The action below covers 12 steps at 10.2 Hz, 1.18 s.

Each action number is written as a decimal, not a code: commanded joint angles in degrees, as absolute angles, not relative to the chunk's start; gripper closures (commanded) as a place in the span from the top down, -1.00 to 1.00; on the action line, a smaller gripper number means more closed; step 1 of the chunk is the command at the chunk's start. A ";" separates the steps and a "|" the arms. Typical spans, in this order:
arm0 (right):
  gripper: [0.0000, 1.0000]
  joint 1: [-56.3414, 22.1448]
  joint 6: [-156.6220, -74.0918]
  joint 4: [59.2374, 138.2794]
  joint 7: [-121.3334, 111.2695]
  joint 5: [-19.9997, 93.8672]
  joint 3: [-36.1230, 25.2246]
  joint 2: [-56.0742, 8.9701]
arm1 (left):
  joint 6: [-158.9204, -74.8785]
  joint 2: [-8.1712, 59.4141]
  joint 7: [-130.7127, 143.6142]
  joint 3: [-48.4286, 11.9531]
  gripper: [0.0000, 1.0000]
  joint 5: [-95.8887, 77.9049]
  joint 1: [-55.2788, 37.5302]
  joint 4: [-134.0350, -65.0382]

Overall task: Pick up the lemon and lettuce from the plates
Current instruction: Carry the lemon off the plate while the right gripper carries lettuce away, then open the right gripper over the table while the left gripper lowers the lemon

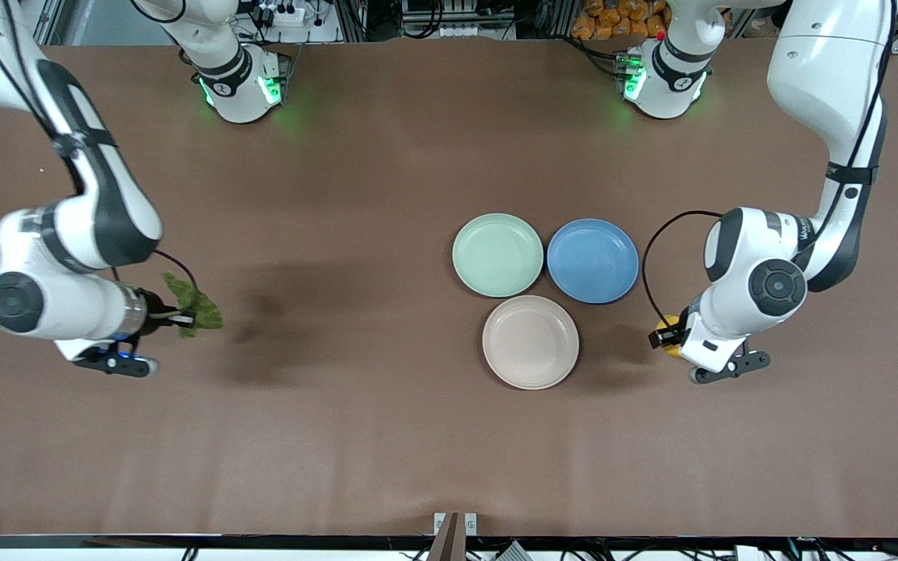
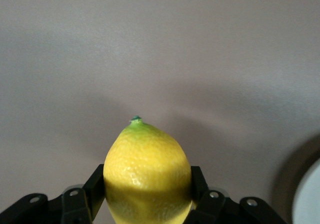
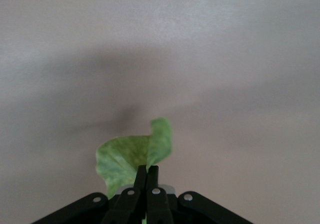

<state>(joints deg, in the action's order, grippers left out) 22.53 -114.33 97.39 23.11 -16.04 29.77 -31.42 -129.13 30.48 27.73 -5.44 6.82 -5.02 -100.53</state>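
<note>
My left gripper (image 1: 666,335) is shut on the yellow lemon (image 1: 669,325) and holds it above the bare table, toward the left arm's end from the beige-cream plate (image 1: 531,342). In the left wrist view the lemon (image 2: 147,174) fills the jaws, its pointed tip outward. My right gripper (image 1: 184,318) is shut on the dark green lettuce (image 1: 196,305) and holds it above the table at the right arm's end. In the right wrist view the lettuce (image 3: 132,156) is pinched at one edge. The mint green plate (image 1: 497,255) and the beige-cream plate hold nothing.
A blue plate (image 1: 592,260) lies beside the mint green plate, toward the left arm's end. A plate rim (image 2: 307,194) shows at the edge of the left wrist view. The arm bases stand along the table edge farthest from the front camera.
</note>
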 commanded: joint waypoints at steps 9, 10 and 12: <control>1.00 12.31 -101.21 86.62 20.40 -8.79 23.55 -14.68 | -132.36 33.58 19.42 -6.06 1.00 12.75 0.96 -101.16; 1.00 11.96 -96.03 82.40 17.61 -8.27 23.55 -14.68 | -132.36 33.23 19.42 -6.15 1.00 12.48 0.97 -101.16; 1.00 6.80 -89.76 77.28 16.17 -5.56 18.32 -14.33 | -132.36 32.17 19.60 -6.33 1.00 12.30 0.88 -101.51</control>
